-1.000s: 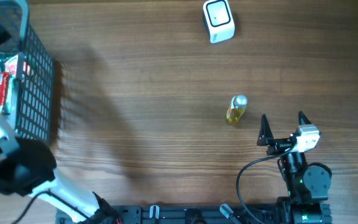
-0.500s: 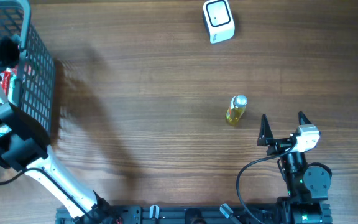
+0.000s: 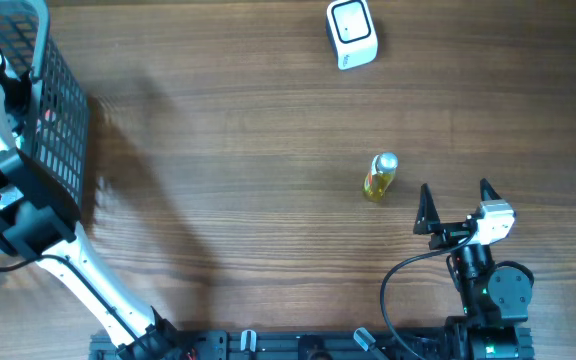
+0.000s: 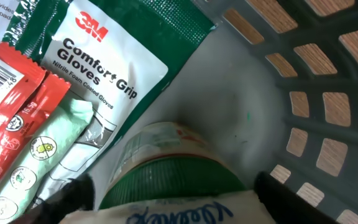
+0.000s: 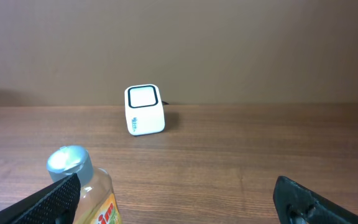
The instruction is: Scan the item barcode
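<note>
1. The left end effector [image 4: 176, 194] is down inside the basket [image 3: 63, 130], at the left edge of the desk [image 3: 248, 200].
2. Its two dark fingers stand on either side of a green-lidded jar [image 4: 166, 174] on the basket floor. They are partly apart, but I cannot tell whether they press on the jar.
3. A white pack with blue script [image 4: 173, 211] lies across the lid, nearest the camera.
4. Also in the basket, beside the jar, are a 3M glove packet [image 4: 104, 56] and red sachets [image 4: 17, 124] that show a barcode.
5. A yellow bottle [image 3: 379, 177] stands upright on the desk, well to the right of the basket.
6. The white scanner [image 3: 351, 33] stands about as far from the basket, near the far edge.
7. The right end effector [image 3: 456, 203] is farther still from the basket, spread wide and holding nothing.
</note>
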